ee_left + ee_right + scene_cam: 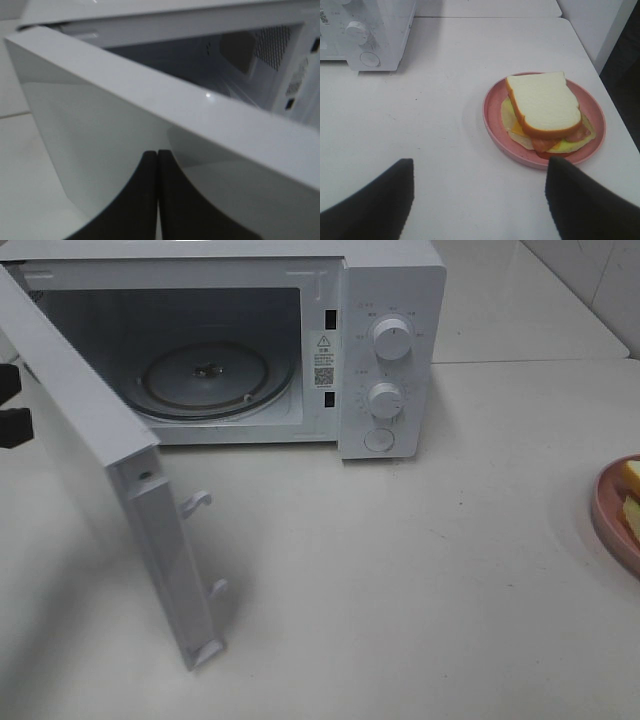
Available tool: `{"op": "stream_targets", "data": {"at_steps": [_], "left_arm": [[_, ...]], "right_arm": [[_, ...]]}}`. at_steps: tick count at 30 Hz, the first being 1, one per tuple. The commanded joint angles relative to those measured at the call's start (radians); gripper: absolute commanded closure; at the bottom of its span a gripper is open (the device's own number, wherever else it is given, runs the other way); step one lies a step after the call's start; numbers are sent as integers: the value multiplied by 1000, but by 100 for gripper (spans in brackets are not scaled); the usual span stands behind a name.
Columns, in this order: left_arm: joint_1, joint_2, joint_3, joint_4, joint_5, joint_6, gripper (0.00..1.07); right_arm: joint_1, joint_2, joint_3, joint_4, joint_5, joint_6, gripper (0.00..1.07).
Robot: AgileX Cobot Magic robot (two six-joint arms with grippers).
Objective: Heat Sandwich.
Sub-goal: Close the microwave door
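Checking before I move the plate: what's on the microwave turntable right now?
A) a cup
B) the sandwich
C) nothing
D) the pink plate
C: the glass turntable lies bare inside the open microwave, while the sandwich sits on its pink plate out on the table.

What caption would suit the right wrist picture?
Open right gripper hovers short of the sandwich on its pink plate.
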Motion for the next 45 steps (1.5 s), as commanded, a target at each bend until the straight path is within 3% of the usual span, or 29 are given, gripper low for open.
{"op": "stream_targets", "data": {"at_steps": [1,13,18,21,22,23,24,25,26,27,29,30,31,34,35,36,38,39,40,42,43,44,45], "left_arm": [[-21,56,3,8,-73,5,107],[-22,172,2,-33,-170,97,107],[-32,209,-18,-121,-171,195,107],[-89,241,-55,-222,-163,329,107],[-89,241,-55,-222,-163,329,107],[-132,265,-84,-308,-156,425,107],[-156,279,-98,-356,-156,481,107],[-175,292,-108,-398,-156,527,107],[-175,292,-108,-398,-156,527,107],[-225,321,-134,-496,-156,636,107],[-276,355,-166,-607,-156,769,107],[-323,386,-201,-711,-157,898,107],[-323,386,-201,-711,-157,898,107],[-392,430,-259,-888,-160,1130,107],[-392,430,-259,-888,-160,1130,107],[-428,460,-298,-988,-160,1280,107],[-462,494,-335,-1084,-168,1433,107],[-462,494,-335,-1084,-168,1433,107],[-489,525,-372,-1184,-193,1592,107],[-514,556,-403,-1260,-248,1714,107],[-538,590,-436,-1318,-303,1835,107],[-538,590,-436,-1318,-303,1835,107],[-547,602,-447,-1331,-323,1880,107]], "right_arm": [[2,-24,1,-1,-11,3,36],[2,-24,1,-1,-11,3,36],[2,-24,1,-1,-11,3,36],[2,-24,1,-1,-11,3,36],[2,-24,1,-1,-11,3,36],[2,-24,1,-1,-11,3,36],[2,-24,1,-1,-11,3,36],[2,-24,1,-1,-11,3,36],[2,-24,1,-1,-11,3,36],[2,-24,1,-1,-11,3,36],[2,-24,1,-1,-11,3,36],[2,-24,1,-1,-11,3,36],[2,-24,1,-1,-11,3,36],[2,-24,1,-1,-11,3,36],[2,-24,1,-1,-11,3,36],[2,-24,1,-1,-11,3,36],[2,-24,1,-1,-11,3,36],[2,-24,1,-1,-11,3,36],[2,-24,1,-1,-11,3,36],[2,-24,1,-1,-11,3,36],[2,-24,1,-1,-11,3,36],[2,-24,1,-1,-11,3,36],[2,-24,1,-1,-11,3,36]]}}
